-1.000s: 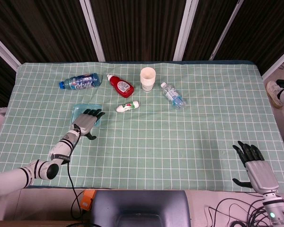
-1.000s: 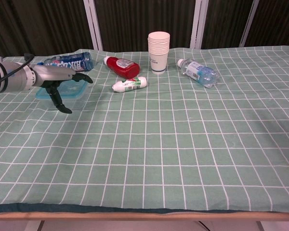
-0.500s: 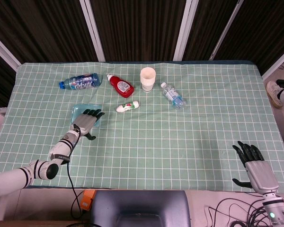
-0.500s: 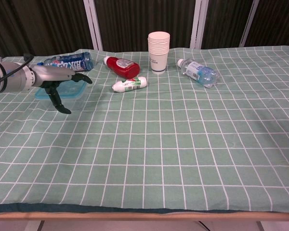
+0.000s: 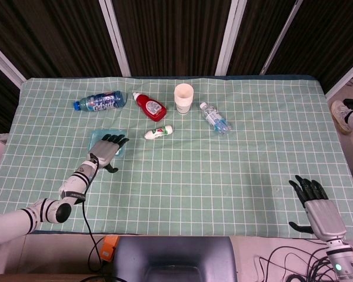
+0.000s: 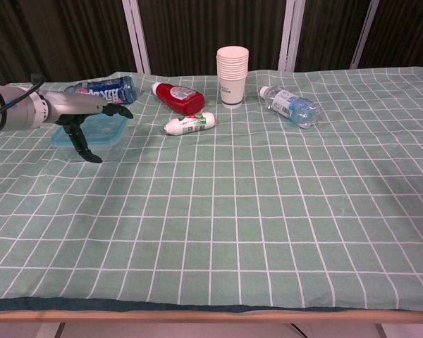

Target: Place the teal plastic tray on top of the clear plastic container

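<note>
Near the left edge of the table covered in green checked cloth (image 5: 235, 194), in the head view, the teal plastic tray (image 5: 97, 138) sits on the clear plastic container, which cannot be told apart from it from above. The left hand (image 5: 107, 151) lies over the tray's near right part with its fingers spread and holding nothing. Toward the far edge lie a blue-labelled plastic bottle (image 5: 100, 101), a red squeeze bottle with a white cap (image 5: 150, 106), a small white tube-shaped bottle (image 5: 159, 132), a stack of white paper cups (image 5: 184, 97) and a clear water bottle (image 5: 215, 118). The right hand (image 5: 315, 205) hovers over the near right corner, fingers apart and empty. At the far left of the chest view, the teal plastic tray (image 6: 102, 125) rests on top of the clear plastic container (image 6: 106, 145), and the left hand (image 6: 84, 120) hovers at it with fingers splayed, some pointing down in front of the container.
</note>
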Motion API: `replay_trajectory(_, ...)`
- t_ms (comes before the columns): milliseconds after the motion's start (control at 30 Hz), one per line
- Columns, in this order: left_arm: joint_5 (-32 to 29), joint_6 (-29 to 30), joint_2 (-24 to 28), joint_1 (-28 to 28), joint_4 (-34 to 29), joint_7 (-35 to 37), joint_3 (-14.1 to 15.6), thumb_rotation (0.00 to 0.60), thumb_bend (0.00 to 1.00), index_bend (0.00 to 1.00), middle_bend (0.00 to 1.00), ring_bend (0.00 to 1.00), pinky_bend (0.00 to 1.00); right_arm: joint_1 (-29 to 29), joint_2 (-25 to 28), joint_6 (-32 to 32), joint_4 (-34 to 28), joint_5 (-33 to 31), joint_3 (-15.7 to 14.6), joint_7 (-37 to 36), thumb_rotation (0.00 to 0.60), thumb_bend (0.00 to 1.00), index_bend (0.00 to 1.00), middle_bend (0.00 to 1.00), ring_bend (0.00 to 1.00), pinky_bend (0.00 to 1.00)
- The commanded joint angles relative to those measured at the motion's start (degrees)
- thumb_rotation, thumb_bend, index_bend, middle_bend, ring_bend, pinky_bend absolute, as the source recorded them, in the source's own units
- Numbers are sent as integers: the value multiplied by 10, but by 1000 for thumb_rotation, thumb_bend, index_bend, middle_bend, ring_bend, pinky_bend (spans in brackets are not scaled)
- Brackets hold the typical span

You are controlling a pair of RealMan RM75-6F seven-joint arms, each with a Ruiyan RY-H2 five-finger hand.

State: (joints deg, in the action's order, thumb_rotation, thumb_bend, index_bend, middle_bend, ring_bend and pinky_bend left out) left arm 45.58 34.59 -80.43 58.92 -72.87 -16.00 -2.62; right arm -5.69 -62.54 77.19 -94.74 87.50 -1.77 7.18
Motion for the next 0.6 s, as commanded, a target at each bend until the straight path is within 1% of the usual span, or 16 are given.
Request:
replay_trajectory(33,-3,0,1,0,1,-3,1,600,213,0,26,41,46,0,0,0,0,-1,0,0,600,67,0,0,0,0)
replay_trajectory(200,-13,-8,4,1,2,-6,5,600,212,0,78,81,96,0,0,-1,0,-1,0,1,600,67,0,0,0,0)
replay_trajectory(333,-16,-9,4,1,3,-9,6,600,212,0,99,96,97,0,-1,-1,0,-2,0,2,600,67,0,0,0,0)
replay_trajectory(600,-22,-14,-2,1,14,-13,11,600,211,0,101,99,94,0,0,0,0,-1,0,2,600,67,0,0,0,0)
